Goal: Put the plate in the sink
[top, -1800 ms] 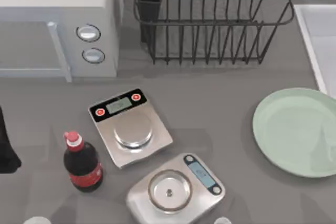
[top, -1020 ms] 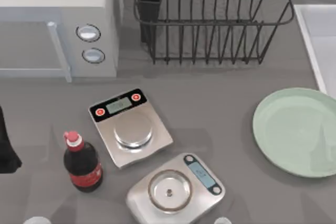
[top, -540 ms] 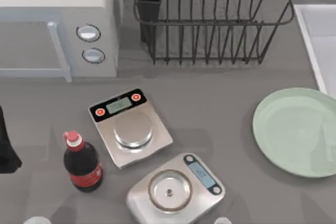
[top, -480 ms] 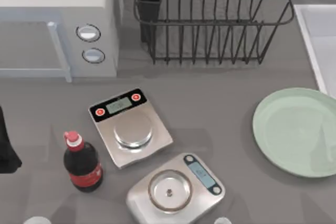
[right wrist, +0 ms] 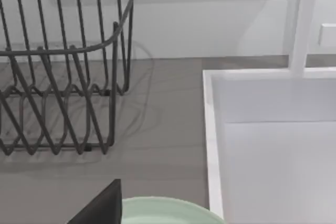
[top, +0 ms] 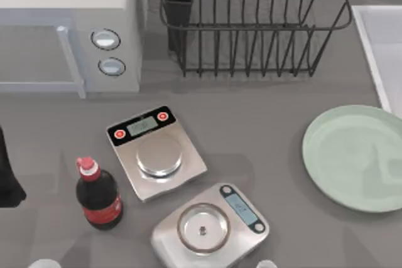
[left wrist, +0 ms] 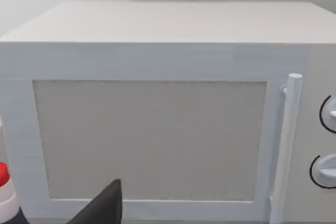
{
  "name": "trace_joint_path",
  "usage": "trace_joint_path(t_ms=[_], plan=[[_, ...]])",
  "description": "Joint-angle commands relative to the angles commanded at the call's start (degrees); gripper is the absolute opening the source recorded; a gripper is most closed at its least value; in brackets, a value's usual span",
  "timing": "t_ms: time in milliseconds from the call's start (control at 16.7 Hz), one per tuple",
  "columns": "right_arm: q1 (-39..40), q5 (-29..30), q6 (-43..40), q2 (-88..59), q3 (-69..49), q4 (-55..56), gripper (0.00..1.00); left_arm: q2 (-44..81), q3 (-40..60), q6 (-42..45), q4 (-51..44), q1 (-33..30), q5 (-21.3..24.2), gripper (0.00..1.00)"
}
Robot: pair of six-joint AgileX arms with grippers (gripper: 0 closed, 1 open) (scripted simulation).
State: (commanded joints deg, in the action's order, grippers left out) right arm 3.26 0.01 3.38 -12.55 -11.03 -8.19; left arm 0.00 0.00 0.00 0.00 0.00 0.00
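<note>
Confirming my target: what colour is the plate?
Plain pale mint green, glossy, no pattern. The plate shows best in the top view.

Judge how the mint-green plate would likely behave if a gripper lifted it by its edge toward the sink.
The plate looks rigid, so it probably keeps its shape. Its glossy surface and shallow rim give little to pinch, so it may slip. It is wide and flat, so held by one edge it would likely tilt. The sink lies just beside it, so the carry looks short.
</note>
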Motion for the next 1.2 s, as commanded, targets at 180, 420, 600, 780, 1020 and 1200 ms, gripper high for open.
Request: trace_joint_path(t_ms=[180,420,600,780,1020,1200], plan=[[3.22,0.01,3.34,-13.52,-10.92,-8.10,1.00,0.00,0.00,0.00,0.00,0.00,0.00,1.00],[8.34,0.02,8.64,-35.84,-28.34,-20.95,1.00,0.00,0.00,0.00,0.00,0.00,0.00,1.00],[12.31,0.04,12.76,-53.71,-41.95,-30.93,1.00,0.00,0.00,0.00,0.00,0.00,0.00,1.00],[16.02,0.05,16.60,-70.69,-54.69,-40.26,1.00,0.00,0.00,0.00,0.00,0.00,0.00,1.00],[19.99,0.06,20.72,-89.08,-68.29,-50.23,1.00,0.00,0.00,0.00,0.00,0.00,0.00,1.00],[21.88,0.06,22.67,-97.59,-74.70,-54.97,1.00,0.00,0.00,0.00,0.00,0.00,0.00,1.00]])
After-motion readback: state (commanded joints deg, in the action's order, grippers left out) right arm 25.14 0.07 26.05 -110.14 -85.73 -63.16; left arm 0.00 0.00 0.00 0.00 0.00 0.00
